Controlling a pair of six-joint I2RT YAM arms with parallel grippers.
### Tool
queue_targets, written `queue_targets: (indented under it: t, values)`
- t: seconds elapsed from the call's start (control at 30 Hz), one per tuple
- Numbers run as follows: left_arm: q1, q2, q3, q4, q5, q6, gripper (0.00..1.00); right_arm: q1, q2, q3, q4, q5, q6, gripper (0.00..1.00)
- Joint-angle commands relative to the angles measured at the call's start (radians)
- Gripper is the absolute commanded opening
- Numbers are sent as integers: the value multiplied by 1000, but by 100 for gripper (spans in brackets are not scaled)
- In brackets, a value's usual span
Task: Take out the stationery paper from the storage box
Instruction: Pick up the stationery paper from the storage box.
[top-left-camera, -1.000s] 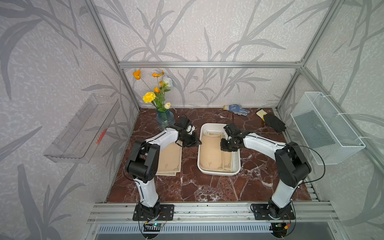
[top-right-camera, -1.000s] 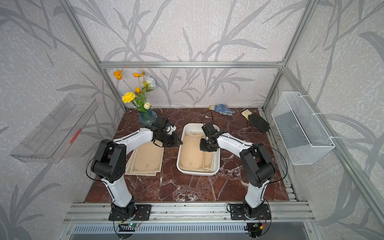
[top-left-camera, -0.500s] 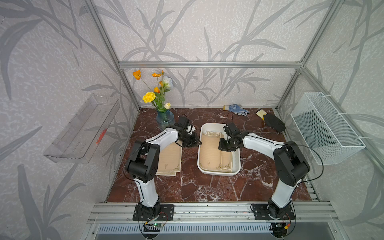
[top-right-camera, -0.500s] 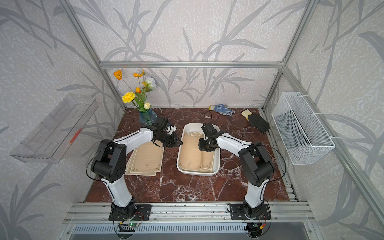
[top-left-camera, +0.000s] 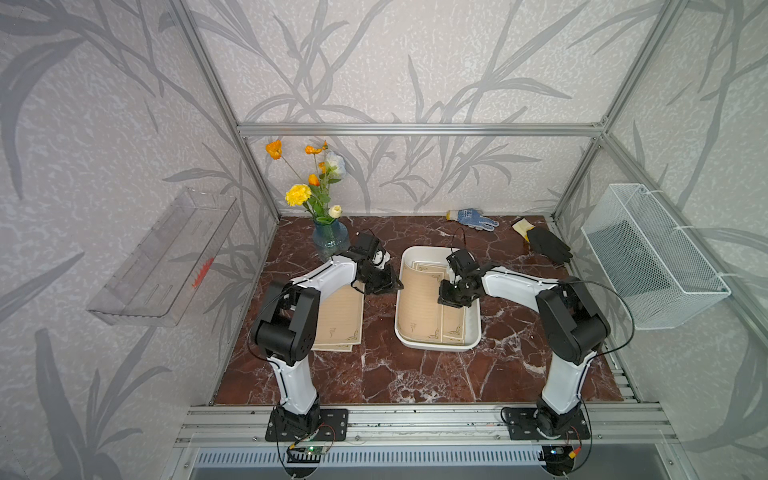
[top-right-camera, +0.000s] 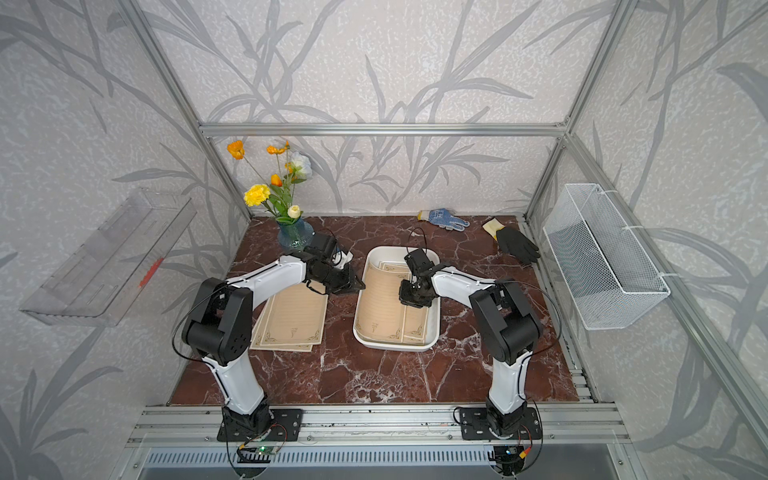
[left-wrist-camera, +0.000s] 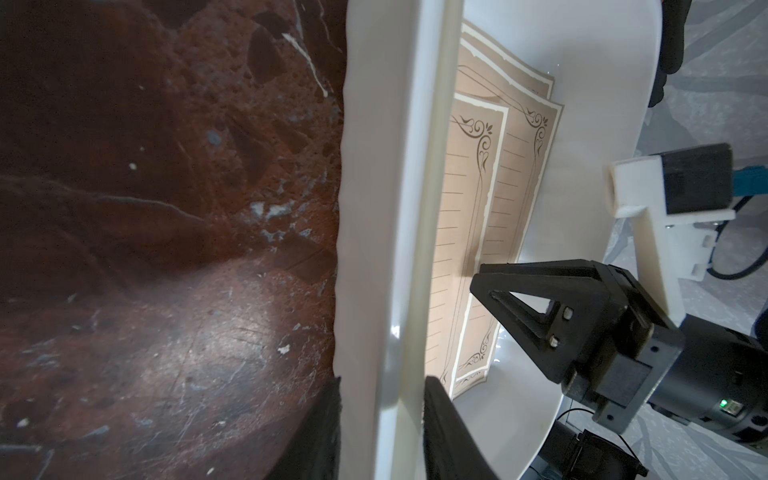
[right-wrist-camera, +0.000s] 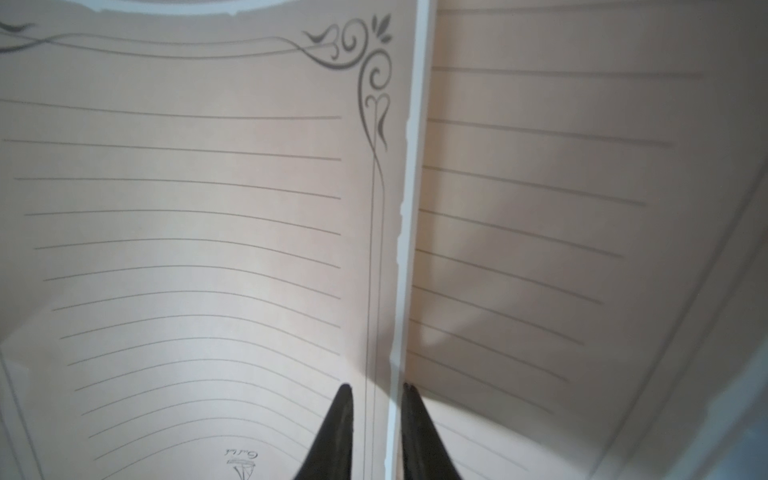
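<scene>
right gripper has edged slightly leftward over the stationery paper.

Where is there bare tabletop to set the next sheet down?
Free: the front marble strip between storage box, stacked sheets and front rail. Crowded: left gripper fills the box-stack gap; vase, blue glove, black glove line the back.

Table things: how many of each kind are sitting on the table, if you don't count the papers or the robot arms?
Gloves: 2, a blue glove and a black glove
Vase of flowers: 1
Storage box: 1
Total: 4
</scene>
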Motion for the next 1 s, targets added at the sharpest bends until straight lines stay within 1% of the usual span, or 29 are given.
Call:
queue_targets:
  t: [0.0, 0.2, 0.27, 0.37, 0.43, 0.5, 0.57, 0.63, 0.73, 0.87, 0.97]
  values:
    - [-5, 17, 17, -13, 7, 0, 32, -20, 24, -25, 34, -35, 30, 22]
    - [-4, 22, 18, -26, -7, 8, 18, -37, 26, -60, 75, -55, 51, 23]
    - [-4, 24, 19, -28, -9, 8, 17, -40, 26, -71, 100, -72, 58, 22]
    - [-4, 24, 22, -30, -11, 10, 18, -44, 27, -84, 131, -97, 71, 17]
    - [-4, 23, 23, -32, -11, 13, 18, -44, 25, -84, 136, -101, 71, 11]
    - [-4, 21, 23, -34, -13, 13, 20, -46, 17, -84, 130, -100, 70, 6]
    - [-4, 17, 25, -37, -14, 15, 25, -46, 4, -80, 112, -87, 62, 0]
    - [-4, 10, 31, -42, -19, 20, 30, -45, -24, -76, 79, -70, 50, 0]
    - [-4, -13, 41, -49, -30, 33, 36, -44, -85, -75, 35, -48, 30, 0]
    - [0, -54, 64, -70, -51, 59, 39, -41, -191, -65, -27, -31, -22, 0]
    - [5, -102, 71, -56, -67, 70, 41, -39, -264, -48, -74, -39, -95, 0]
